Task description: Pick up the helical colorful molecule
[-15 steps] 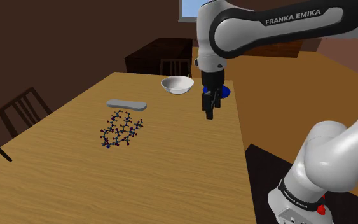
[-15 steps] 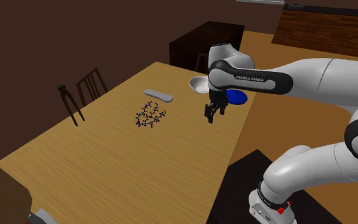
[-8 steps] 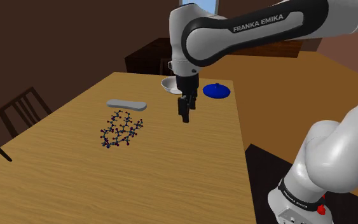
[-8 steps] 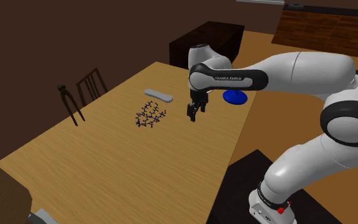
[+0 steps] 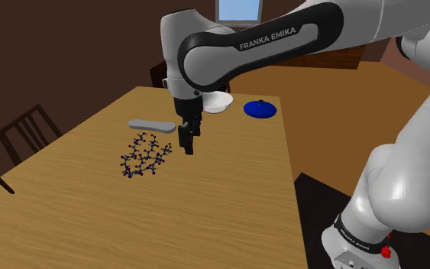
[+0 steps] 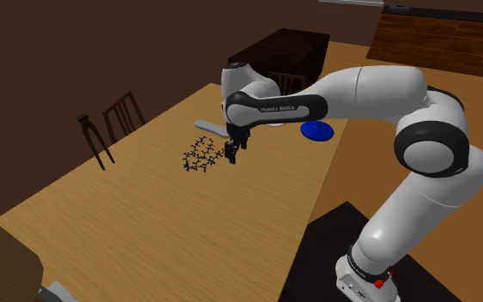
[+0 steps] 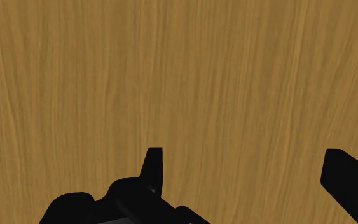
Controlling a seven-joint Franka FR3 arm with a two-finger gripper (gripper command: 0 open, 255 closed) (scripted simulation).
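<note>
Many thin rods and beads make the molecule (image 5: 146,155) look light, stiff, fragile; your end effector (image 5: 187,147), spread wide and empty, should pinch its dense middle.

This is a dining room in a home. A long wooden table (image 5: 205,218) takes up the middle, and dark chairs (image 5: 24,136) (slat-backed, the ordinary household sort) are drawn up along its left side. Tableware sits at the far end: a white bowl (image 5: 219,102) and a blue lid (image 5: 260,109). Beyond the table a dark cabinet (image 6: 286,50) stands by a brown wall (image 5: 68,46), and a window (image 5: 238,9) shows pale blue on the far wall. The floor (image 5: 343,103) to the right is warm brown wood.
</note>
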